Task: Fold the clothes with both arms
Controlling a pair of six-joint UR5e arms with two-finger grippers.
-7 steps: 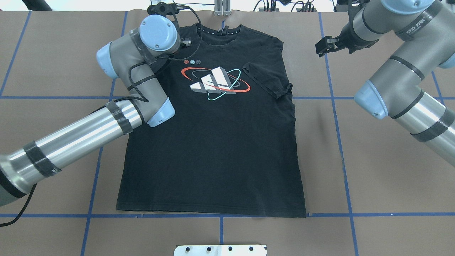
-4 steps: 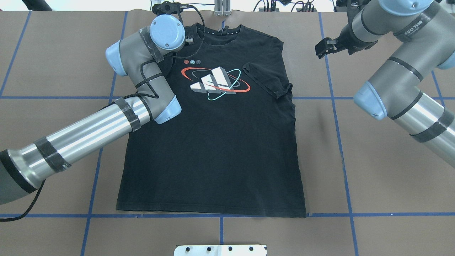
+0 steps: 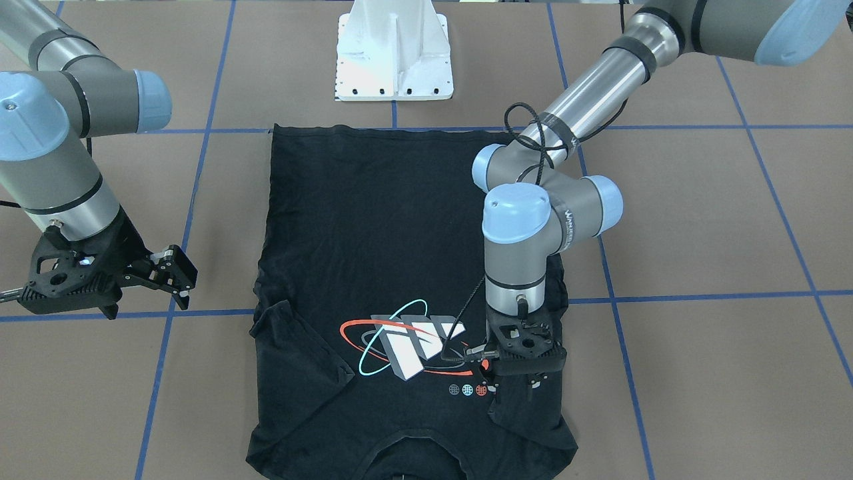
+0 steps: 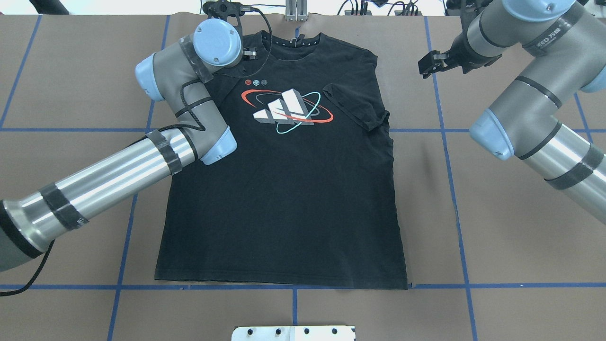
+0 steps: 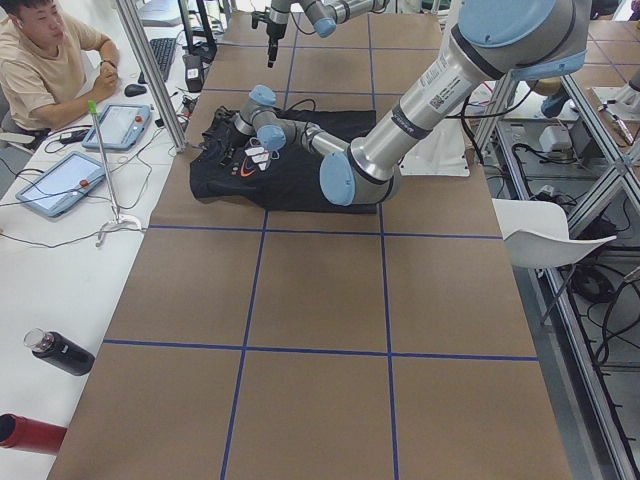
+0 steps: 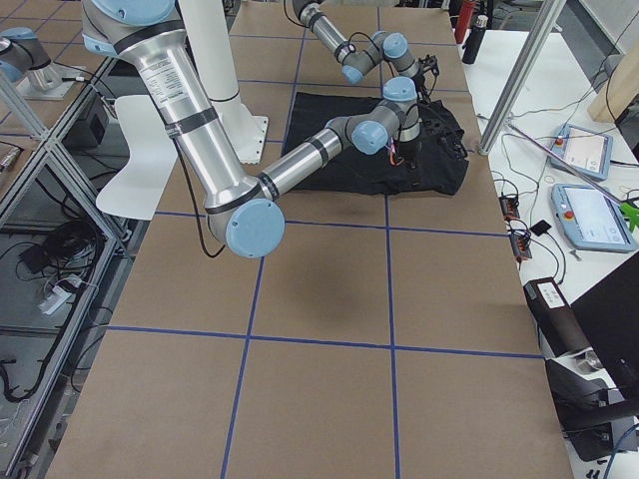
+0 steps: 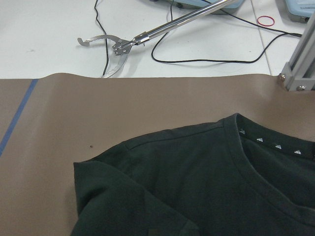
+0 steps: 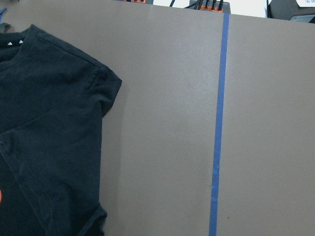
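The black T-shirt (image 4: 284, 189) lies flat on the brown table with its orbit graphic (image 4: 286, 110) facing up and its collar at the far edge. Both sleeves are folded inward onto the chest. My left gripper (image 3: 513, 390) hangs just above the folded sleeve beside the graphic, fingers apart and holding nothing; in the overhead view the wrist hides it. The left wrist view shows the shoulder and collar (image 7: 246, 142). My right gripper (image 4: 424, 65) hovers open over bare table, right of the shirt's shoulder (image 8: 74, 73).
The white pedestal base (image 3: 394, 57) stands at the near edge by the hem. Blue tape lines (image 4: 445, 142) cross the table. Past the collar edge are a metal post (image 4: 296, 12), cables and a side table where a person (image 5: 45, 60) sits with tablets.
My left wrist moved right over the shirt's shoulder, then drew back a little to the left. The right gripper hardly moved. The shirt has not shifted.
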